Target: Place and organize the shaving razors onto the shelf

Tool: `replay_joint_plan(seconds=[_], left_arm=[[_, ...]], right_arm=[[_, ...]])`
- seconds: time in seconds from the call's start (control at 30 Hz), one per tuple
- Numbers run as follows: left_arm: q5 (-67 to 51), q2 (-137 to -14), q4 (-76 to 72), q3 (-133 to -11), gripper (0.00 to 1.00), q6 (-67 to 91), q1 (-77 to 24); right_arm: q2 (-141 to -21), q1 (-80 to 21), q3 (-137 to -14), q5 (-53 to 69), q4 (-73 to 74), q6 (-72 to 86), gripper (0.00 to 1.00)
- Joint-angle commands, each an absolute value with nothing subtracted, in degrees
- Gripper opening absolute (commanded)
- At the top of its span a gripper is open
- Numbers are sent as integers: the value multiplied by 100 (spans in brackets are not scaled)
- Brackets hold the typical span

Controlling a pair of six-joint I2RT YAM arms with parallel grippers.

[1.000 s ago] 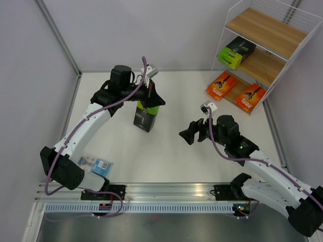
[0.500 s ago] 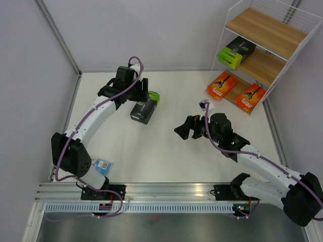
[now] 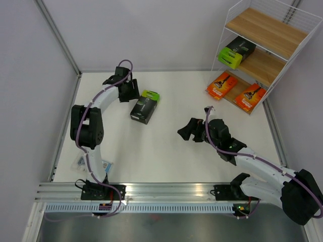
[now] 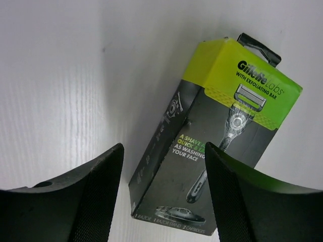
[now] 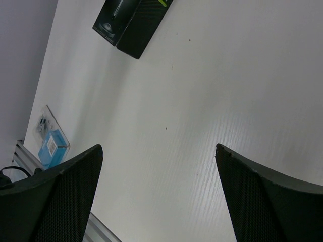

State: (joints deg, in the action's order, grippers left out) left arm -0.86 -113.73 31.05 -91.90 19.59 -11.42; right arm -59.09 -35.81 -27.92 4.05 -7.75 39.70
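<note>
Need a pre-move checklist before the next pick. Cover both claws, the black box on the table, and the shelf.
1. Left claw open and empty: ok.
2. Right claw open and empty: ok.
3. Black box lying flat on the table, clear of both claws: ok.
4. Free room on the middle board beside the second black box: ok.
5. Orange cards on the bottom board, side by side: ok.
6. Blister pack shelved: not ok. It lies on the table by the left arm's base, and the arm partly covers it in the top view.
</note>
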Motion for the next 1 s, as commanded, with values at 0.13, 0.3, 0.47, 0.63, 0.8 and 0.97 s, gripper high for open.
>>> replay_joint_plan(seconds=[0.13, 0.3, 0.47, 0.63, 0.8, 0.97], left_arm=[[-930, -11242, 2305, -8273, 49, 2935, -1248], [-1449, -10908, 1952, -7621, 45, 3269, -1292], [-1591, -10363, 1460, -6690, 41, 3805, -1747], [-1179, -10125, 1257, -6547, 40, 4226, -2819], [-616, -10441, 1266, -6890, 35, 4692, -4164], [-36, -9783, 1371, -6636, 36, 4817, -4404]], right_arm=[[-6029, -3577, -2962, 36, -880, 4166, 98], [-6161, -3577, -2980, -211, -651, 4341, 98], [-5959, -3577, -2778, -351, -580, 4605, 98], [-5555, -3568, -2619, -904, -29, 4843, 98], [-4835, -3533, -2514, -1545, 649, 5018, 98], [-4008, -3498, -2408, -1960, 1300, 5159, 98]])
